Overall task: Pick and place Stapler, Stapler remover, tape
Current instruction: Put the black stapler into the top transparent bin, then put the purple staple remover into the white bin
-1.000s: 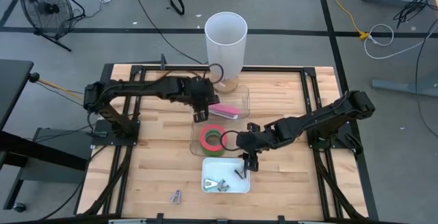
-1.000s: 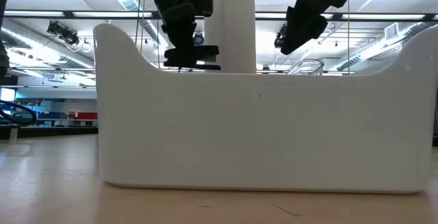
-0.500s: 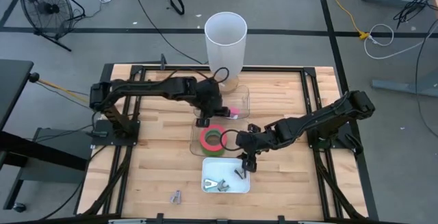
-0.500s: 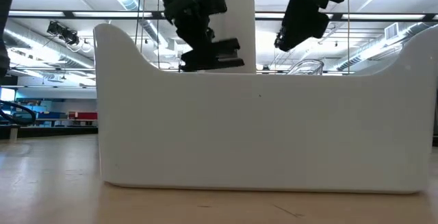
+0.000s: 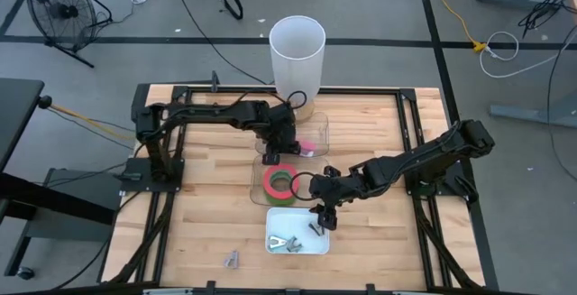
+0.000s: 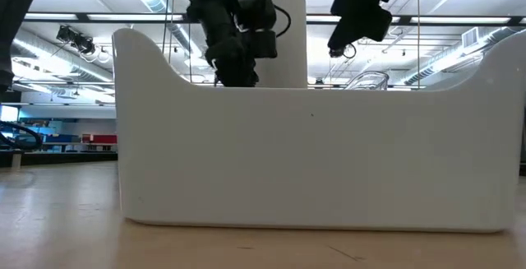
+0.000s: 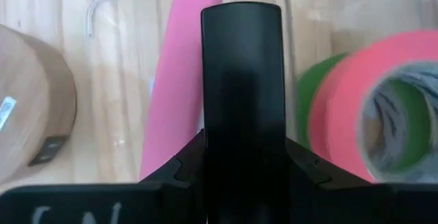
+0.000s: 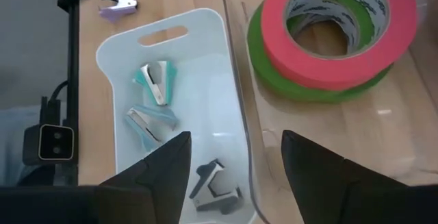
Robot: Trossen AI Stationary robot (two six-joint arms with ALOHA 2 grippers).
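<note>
The pink stapler [image 5: 306,146] lies in the clear tray [image 5: 320,164] at mid-table; it also shows in the left wrist view [image 7: 179,80]. My left gripper [image 5: 287,140] is over the stapler's left part, shut on it. A pink tape roll stacked on a green one [image 5: 281,183] lies in a second clear tray, on the first one's near side. My right gripper [image 5: 325,208] hangs open and empty above the white tray [image 5: 270,241], which holds three staple removers [image 8: 156,81]. A purple staple remover [image 5: 233,259] lies on the table. My left gripper comes at the stapler from above, slanting in from the table's left. The dark finger [image 7: 241,80] covers the place of contact. The stapler's long pink side [image 7: 171,114] runs past the finger, low over the clear tray's floor.
A tall white cylinder [image 5: 297,47] stands at the far side, with a brown tape roll [image 7: 27,107] at its foot. In the low view, the white tray's wall [image 6: 312,154] hides the table behind it. Bare wood lies left and right of the trays.
My left gripper has gone toward the table's right edge and down, over the clear tray. The stapler has gone down with it and now sits below the white tray's rim in the low view. My right gripper has risen a little.
</note>
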